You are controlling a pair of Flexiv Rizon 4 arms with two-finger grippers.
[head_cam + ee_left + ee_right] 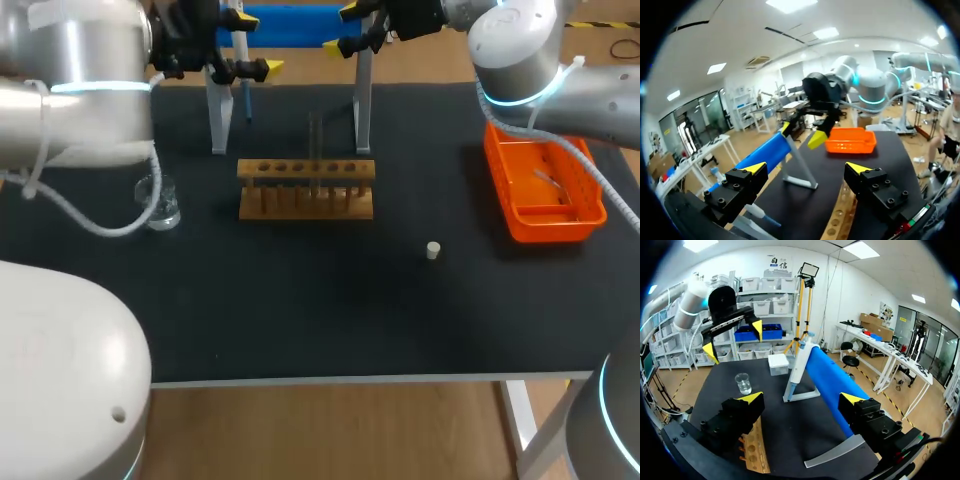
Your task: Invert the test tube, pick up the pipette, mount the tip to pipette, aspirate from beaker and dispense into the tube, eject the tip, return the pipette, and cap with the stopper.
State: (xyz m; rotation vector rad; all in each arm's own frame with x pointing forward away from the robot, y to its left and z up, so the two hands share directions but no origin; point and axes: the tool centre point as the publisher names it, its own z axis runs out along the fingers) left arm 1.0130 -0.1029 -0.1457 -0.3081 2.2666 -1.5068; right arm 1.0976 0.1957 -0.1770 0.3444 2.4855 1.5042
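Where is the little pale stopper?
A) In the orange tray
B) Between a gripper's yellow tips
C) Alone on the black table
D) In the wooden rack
C: the stopper stands by itself on the black table, in the space between the wooden rack and the orange tray, touching neither.

A laboratory, by its test-tube rack [306, 187], glass beaker [160, 203] and pipette [798, 365].
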